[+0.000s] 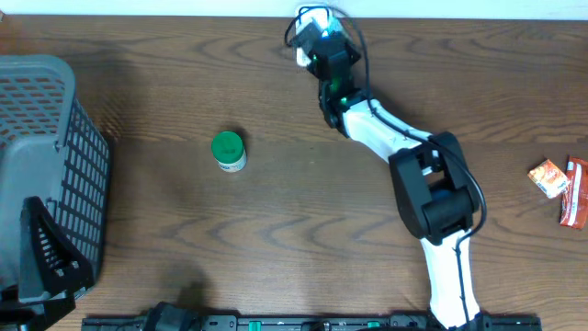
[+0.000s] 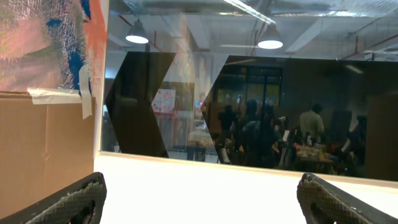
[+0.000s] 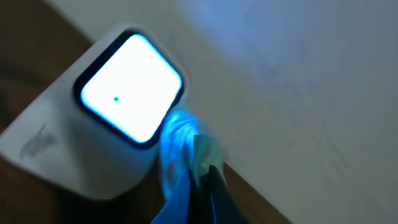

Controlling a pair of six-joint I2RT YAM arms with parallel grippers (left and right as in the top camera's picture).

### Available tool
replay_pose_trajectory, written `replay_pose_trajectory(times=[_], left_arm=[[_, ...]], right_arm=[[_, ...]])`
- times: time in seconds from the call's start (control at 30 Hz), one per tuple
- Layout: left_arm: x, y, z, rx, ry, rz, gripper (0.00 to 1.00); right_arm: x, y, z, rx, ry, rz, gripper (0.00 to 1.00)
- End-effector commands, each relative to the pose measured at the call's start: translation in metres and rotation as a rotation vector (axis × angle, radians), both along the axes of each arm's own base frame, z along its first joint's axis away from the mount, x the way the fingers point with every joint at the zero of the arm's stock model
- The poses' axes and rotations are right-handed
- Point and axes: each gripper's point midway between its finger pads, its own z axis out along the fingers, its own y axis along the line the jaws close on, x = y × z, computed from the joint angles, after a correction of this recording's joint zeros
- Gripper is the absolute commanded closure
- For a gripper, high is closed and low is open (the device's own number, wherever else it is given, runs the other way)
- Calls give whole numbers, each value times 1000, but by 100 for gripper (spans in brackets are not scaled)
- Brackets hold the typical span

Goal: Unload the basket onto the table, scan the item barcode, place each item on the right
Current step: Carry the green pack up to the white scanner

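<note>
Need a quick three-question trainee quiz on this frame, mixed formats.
1. True or false: the left gripper is open with nothing between its fingers.
2. Relative to the grey basket, the green-lidded jar stands: A) inside it B) apart from it, on the table C) touching it.
3. What is the right gripper holding its small item up to?
Key: 1 true; 2 B; 3 the lit scanner.
</note>
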Motion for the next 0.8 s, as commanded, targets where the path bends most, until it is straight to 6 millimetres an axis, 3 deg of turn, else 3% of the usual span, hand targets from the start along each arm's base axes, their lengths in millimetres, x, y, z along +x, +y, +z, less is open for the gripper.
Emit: replay_pose_trajectory(times=[0.0, 0.13, 0.3, 0.47, 0.63, 0.67, 0.77], left_arm=[[-3, 0, 1, 6, -8, -2, 2], [-3, 0, 1, 6, -8, -2, 2], [-3, 0, 1, 6, -8, -2, 2], [-3, 0, 1, 6, -8, -2, 2], [-3, 0, 1, 6, -8, -2, 2], [-3, 0, 1, 6, -8, -2, 2], [-3, 0, 1, 6, -8, -2, 2]], right_arm=[[-7, 24, -1, -171, -5, 60, 99], [-14, 43, -4, -206, -10, 102, 99], [-12, 53, 18, -230, -97, 110, 99], [-8, 46, 43, -312, -185, 72, 99], [-12, 23, 30, -294, -125, -59, 99], [-15, 20, 23, -276, -99, -86, 96], [-27, 16, -4, -205, -4, -137, 60]])
